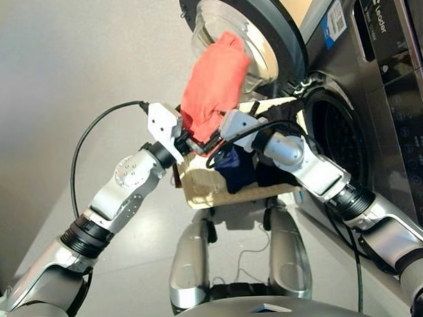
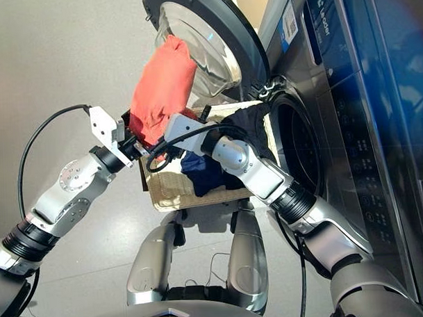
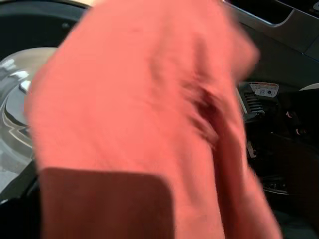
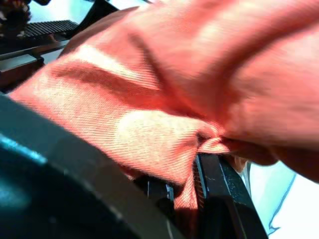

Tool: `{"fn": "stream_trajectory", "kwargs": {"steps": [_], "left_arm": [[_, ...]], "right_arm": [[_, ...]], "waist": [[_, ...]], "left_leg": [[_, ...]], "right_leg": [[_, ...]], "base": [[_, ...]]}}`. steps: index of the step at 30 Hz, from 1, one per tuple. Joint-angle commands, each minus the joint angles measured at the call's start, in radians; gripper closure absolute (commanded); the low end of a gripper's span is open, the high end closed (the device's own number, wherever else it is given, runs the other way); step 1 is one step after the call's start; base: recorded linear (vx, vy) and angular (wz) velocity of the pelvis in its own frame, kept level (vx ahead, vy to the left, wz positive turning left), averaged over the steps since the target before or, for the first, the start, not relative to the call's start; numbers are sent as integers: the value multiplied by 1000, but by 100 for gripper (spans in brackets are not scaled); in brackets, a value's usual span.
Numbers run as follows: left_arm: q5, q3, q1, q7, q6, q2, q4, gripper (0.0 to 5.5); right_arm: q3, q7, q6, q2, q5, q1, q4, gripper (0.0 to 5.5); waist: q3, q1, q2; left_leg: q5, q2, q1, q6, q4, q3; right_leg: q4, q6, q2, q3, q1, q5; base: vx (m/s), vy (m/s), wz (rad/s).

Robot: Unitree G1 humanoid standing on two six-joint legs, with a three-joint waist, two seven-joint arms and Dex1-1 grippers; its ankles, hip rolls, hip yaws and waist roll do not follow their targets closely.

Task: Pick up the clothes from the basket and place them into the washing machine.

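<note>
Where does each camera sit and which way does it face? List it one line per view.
Left eye: on the head, looking down over both arms at the red garment, basket and washing machine.
Right eye: beside it, same scene, both arms showing.
Left wrist: on the left arm, facing the red garment, door glass behind.
Right wrist: on the right arm, red cloth pinched in the right end effector.
Shared: all four show the red garment.

The coral-red garment (image 1: pixel 214 82) hangs bunched and upright above the basket (image 1: pixel 199 190), in front of the washing machine's (image 1: pixel 376 104) open glass door (image 1: pixel 245 28). The navy blue garment (image 1: pixel 234 168) and the black garment (image 1: pixel 276 176) lie crumpled side by side in the cream-white woven basket, the black one nearer the machine. The basket sits just beside the dark grey machine's round open porthole (image 1: pixel 336 137).
</note>
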Motion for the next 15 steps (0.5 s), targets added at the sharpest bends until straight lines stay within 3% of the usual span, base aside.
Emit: {"fn": "stream_trajectory", "kwargs": {"steps": [1, 9, 15], "left_arm": [[45, -46, 54, -6, -14, 43, -23, 0], [48, -47, 60, -1, -31, 37, -16, 0], [27, -44, 83, -9, -55, 40, -32, 0]], "right_arm": [[-71, -47, -143, 123, 82, -121, -193, 550], [-91, -90, -180, 127, 93, -112, -179, 550], [-129, -165, -240, 144, 64, -27, -78, 550]], "waist": [[-43, -4, -26], [-43, 0, -21], [-42, 11, -3]], "left_leg": [[-38, -8, 5, -45, 42, -13], [-41, -10, 3, -43, 44, -15], [-43, -15, -3, -40, 51, -22]], "right_leg": [[-107, 106, -84, -23, 59, 101], [-108, 107, -89, -27, 61, 102], [-107, 110, -94, -28, 62, 103]], "base": [[0, 0, 0], [0, 0, 0], [0, 0, 0]]}}
